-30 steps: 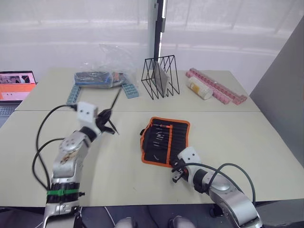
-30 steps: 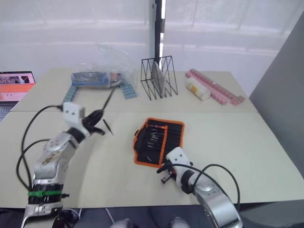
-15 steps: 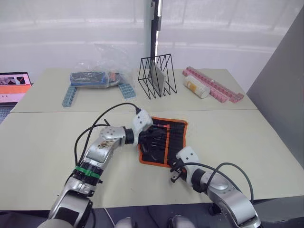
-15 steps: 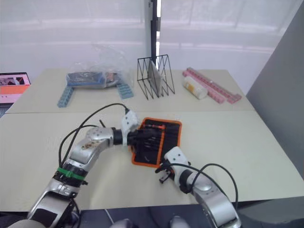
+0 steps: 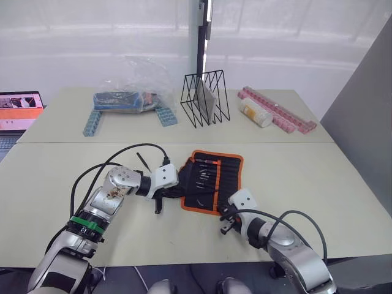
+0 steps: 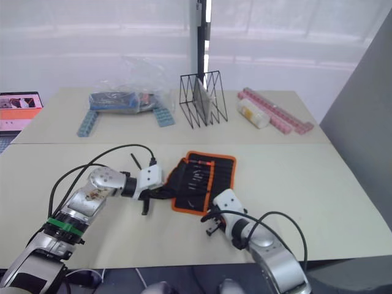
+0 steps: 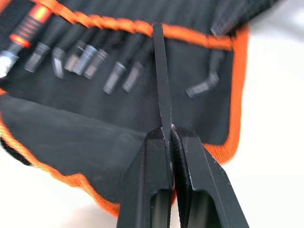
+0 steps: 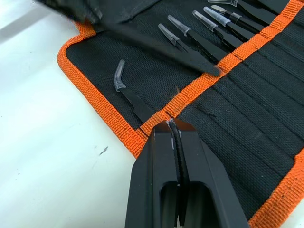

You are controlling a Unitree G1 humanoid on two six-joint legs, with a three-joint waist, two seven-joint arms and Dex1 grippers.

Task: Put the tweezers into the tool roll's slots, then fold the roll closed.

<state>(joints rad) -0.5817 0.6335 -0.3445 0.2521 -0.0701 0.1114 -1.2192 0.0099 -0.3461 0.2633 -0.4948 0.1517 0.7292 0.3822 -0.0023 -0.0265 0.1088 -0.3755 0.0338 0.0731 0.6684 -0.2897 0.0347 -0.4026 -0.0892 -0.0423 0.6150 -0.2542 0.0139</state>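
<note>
From the head camera's left eye, the tool roll (image 5: 211, 182) lies open at the centre of the frame on the table (image 5: 318, 171). The left gripper (image 5: 164, 195) sits at the roll's left edge, and the right gripper (image 5: 225, 222) rests at its lower right corner. One loose tweezer (image 5: 143, 162) lies on the table, up and left of the roll.

The right eye gives the same layout, with a wire rack (image 6: 203, 98) and a plastic bag (image 6: 130, 92) in the upper part of the frame (well clear of the work).

In the left wrist view, the gripper is clenched on a slim black tweezer (image 7: 161, 85) whose tip reaches the orange trim at the mouth of the slots (image 7: 142, 19). Several filled slots show capped tips beside it.

In the right wrist view, the fingers (image 8: 156, 190) are pressed together, apparently pinching the roll's orange trim, steadying it.

The risk, as I judge it: the tip catches on the trim instead of entering a slot, pushing the fabric into a wrinkle or twisting the tweezer in the grip.
</note>
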